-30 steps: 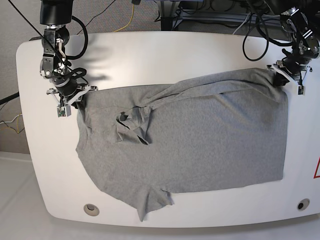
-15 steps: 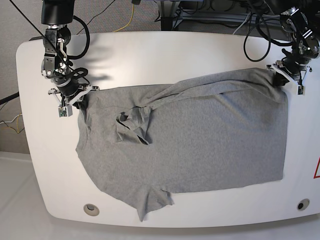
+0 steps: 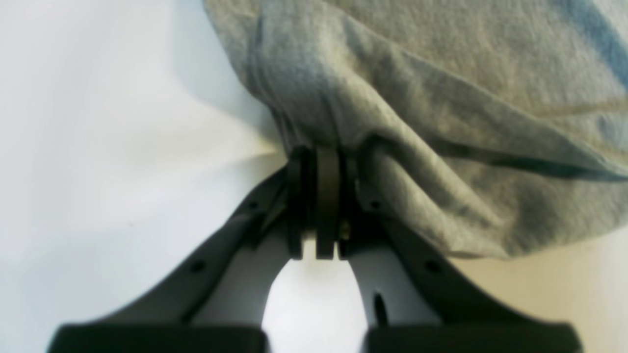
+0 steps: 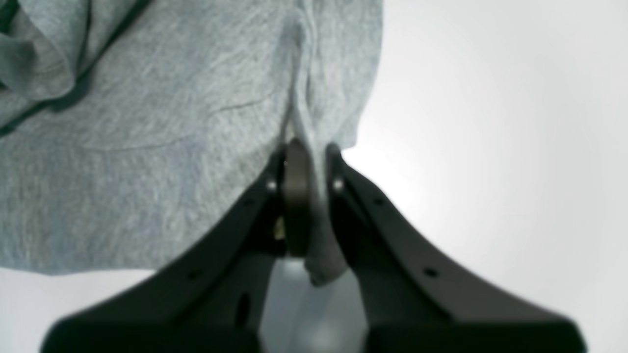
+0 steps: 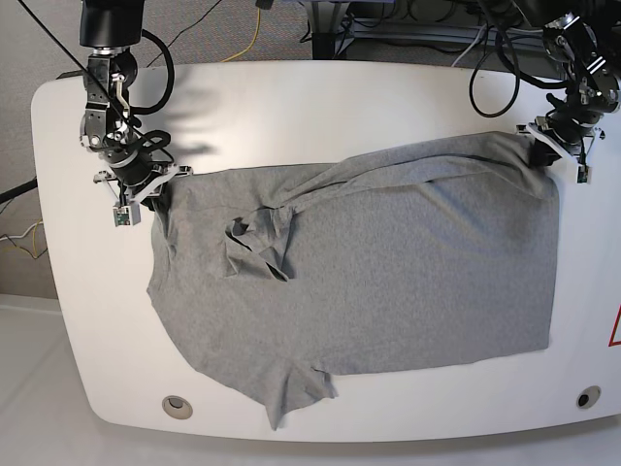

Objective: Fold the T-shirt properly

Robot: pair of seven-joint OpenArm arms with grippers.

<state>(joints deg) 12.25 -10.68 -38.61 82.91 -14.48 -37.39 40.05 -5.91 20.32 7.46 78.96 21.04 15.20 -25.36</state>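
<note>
Low, both tools (image 5: 155, 189) (image 5: 545, 146) on T-shirt (image 5: 388, 272) corners

White rounded table on grey carpet.
I see the glossy white tabletop (image 5: 291, 107), grey speckled carpet (image 5: 213, 34) behind it, a yellow cable (image 5: 254, 29), and metal frame legs (image 5: 325, 34).

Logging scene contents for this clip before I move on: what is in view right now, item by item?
T-shirt: one, heather grey, spread wrinkled across most of the table, a bunched fold near its middle.
Table: one, white, under the shirt.
Round inserts: two, grey, at the table's near corners.
Red marking: one, at the table's edge, mostly cut off.
Cables: several, black and one yellow, on the floor beyond the table.
Right gripper: one, black, shut on the shirt's edge.
Left gripper: one, black, shut on a bunched corner of the shirt.
</note>
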